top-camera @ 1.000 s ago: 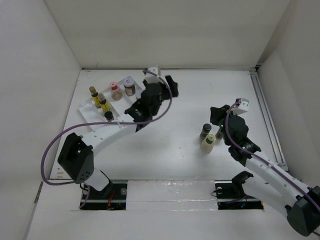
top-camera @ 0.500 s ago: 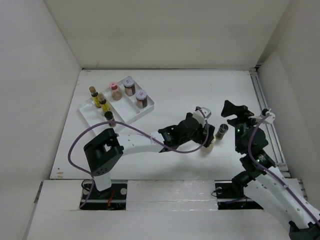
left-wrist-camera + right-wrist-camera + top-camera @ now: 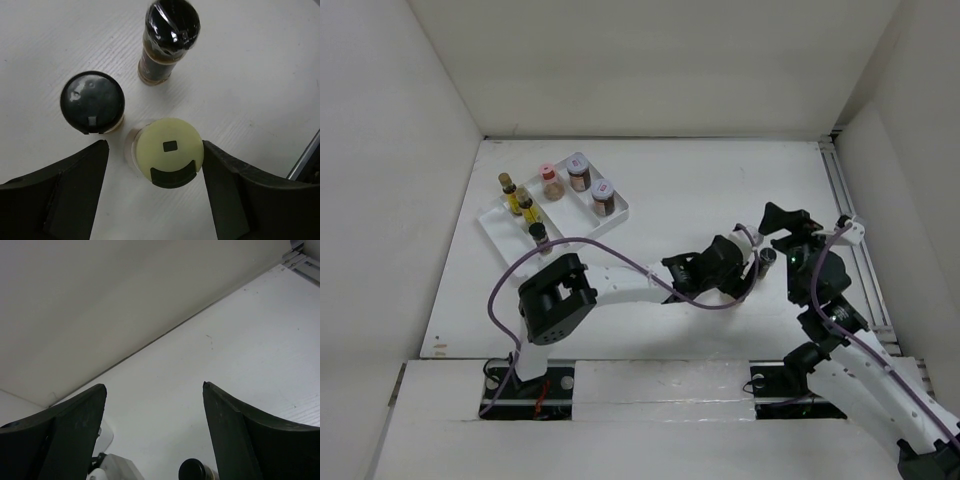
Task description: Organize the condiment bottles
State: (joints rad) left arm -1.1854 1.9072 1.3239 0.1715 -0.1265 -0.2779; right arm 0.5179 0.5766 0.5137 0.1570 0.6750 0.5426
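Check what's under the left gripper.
In the wrist view, a cream-capped bottle stands between the fingers of the open left gripper. A dark-capped jar is beside it and a slim dark-capped bottle beyond. From above, the left arm covers most of them.

The top camera is looking down from high above the tabletop's (image 3: 700,180) near edge, taking it all in. The left wrist camera is peering straight down, close, past the left tool (image 3: 152,150). The right wrist camera is facing outward past the right tool (image 3: 154,390) toward the back wall (image 3: 100,300). Top and left wrist views are sharing the dark-capped bottle (image 3: 167,45) just ahead of the left tool.
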